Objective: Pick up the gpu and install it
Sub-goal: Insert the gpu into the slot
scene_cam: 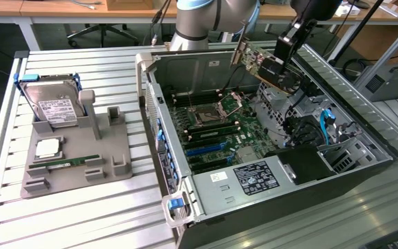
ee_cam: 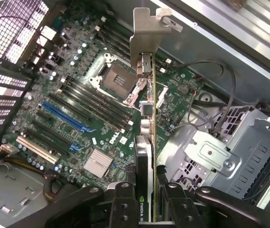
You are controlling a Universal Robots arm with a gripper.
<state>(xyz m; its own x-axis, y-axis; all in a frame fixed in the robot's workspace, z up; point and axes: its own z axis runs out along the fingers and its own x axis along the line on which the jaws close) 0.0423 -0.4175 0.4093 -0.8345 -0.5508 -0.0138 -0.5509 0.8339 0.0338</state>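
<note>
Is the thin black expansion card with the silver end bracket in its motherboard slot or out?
Out. The gpu hangs tilted above the green motherboard, held by the gripper; the blue slots are bare.

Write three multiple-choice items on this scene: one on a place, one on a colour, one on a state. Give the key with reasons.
1. Where is the gpu relative to the computer case?
A. Lying flat outside it
B. In the air above its open side
C. Seated in a slot inside it

2. What colour is the frame around the hard drive?
A. Red
B. Yellow
C. Blue

3. What state is the hand in?
A. Shut on the gpu
B. Open and empty
C. Shut on the hard drive

Key:
1 B: the card hangs tilted over the open case, clear of the board.
2 C: blue edges show at the drive's top corners.
3 A: the wrist view shows the fingers clamping the card's edge.
</note>
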